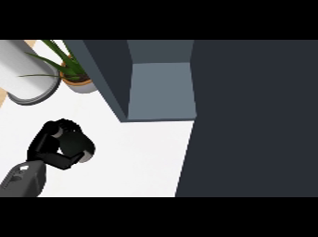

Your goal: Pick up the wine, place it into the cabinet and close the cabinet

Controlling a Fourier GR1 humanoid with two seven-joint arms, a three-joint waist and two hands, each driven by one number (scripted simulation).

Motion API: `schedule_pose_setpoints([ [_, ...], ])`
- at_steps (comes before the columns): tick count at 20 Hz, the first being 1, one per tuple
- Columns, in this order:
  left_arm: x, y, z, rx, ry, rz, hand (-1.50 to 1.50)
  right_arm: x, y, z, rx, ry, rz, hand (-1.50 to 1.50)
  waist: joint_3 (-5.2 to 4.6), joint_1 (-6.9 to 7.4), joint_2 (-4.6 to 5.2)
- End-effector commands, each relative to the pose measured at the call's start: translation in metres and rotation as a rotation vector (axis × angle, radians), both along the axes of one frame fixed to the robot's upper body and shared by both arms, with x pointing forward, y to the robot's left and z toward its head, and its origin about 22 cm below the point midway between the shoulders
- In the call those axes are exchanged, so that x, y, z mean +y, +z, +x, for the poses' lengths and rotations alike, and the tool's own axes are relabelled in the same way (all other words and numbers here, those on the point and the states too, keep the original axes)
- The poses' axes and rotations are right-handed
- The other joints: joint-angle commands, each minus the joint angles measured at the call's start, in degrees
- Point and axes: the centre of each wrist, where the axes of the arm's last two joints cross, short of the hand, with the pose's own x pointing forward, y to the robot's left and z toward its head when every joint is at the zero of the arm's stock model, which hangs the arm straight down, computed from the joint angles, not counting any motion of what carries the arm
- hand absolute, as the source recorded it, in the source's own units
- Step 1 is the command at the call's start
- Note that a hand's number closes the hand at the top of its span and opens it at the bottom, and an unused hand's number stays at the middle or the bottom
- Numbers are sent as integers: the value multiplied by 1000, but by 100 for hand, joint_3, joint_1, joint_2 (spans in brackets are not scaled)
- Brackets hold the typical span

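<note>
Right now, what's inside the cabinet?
The open cabinet shows only bare grey walls and floor; no wine visible. Its big dark door covers everything to the right.

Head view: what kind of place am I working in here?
Probably a kitchen counter: a white countertop, a dark cabinet standing open with a grey interior, and a potted plant beside a white cylinder. The left hand is over the counter.

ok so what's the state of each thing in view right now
cabinet: open, inside shows no bottle
cabinet door: swung open, filling the view's right side
left hand: fingers curled, over the white counter, holding a dark wine bottle
potted plant: upright, beside the cabinet
white cylinder: standing at the counter's far left
</note>
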Motion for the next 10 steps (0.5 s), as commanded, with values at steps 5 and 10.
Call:
schedule_pose_setpoints([
  [5, -53, -35, -42, -137, 135, -47, 150, -13, 15, -32, -54, -10, 48, -150, 3, 103, -21],
  [10, -79, -24, -37, -118, 56, -90, 150, -5, 17, -27, -50, -4, 37, -150, -4, 115, -19],
])
